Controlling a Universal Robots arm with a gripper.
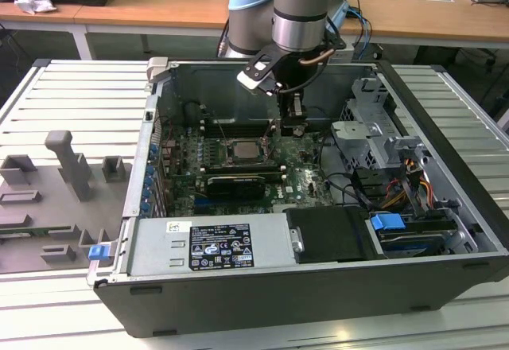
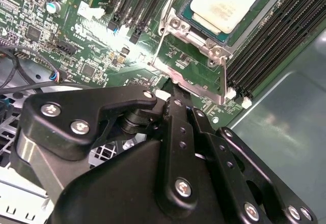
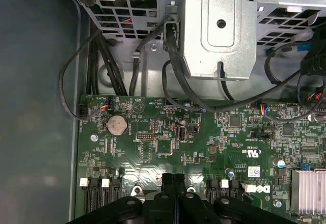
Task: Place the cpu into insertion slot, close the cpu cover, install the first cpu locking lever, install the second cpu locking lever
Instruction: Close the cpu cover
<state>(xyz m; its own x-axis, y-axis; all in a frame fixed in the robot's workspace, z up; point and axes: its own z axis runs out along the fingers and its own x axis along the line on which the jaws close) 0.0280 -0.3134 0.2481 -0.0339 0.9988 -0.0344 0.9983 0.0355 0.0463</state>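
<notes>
The cpu [image 2: 224, 2], with its pale metal top, lies in the insertion slot [image 1: 243, 151] on the green board inside the open computer case. The silver cpu cover [image 2: 198, 40] stands open beside it. Two thin metal levers run along the socket's sides, one [image 2: 162, 35] and another [image 2: 224, 81]. My gripper [image 1: 292, 127] hangs just to the exterior view's right of the socket. Its black fingers are shut together in both wrist views, with the tips [image 2: 165, 91] by the socket's corner, low over the board [image 3: 173, 178]. Whether they touch a lever is hidden.
Black memory slots [image 2: 275, 46] flank the socket. A metal drive cage [image 1: 374, 127] with black cables [image 3: 173, 76] stands on the exterior view's right. A black graphics card [image 1: 235, 183] and the power supply [image 1: 215, 246] lie nearer the camera. Grey fixtures [image 1: 71, 167] sit outside the case.
</notes>
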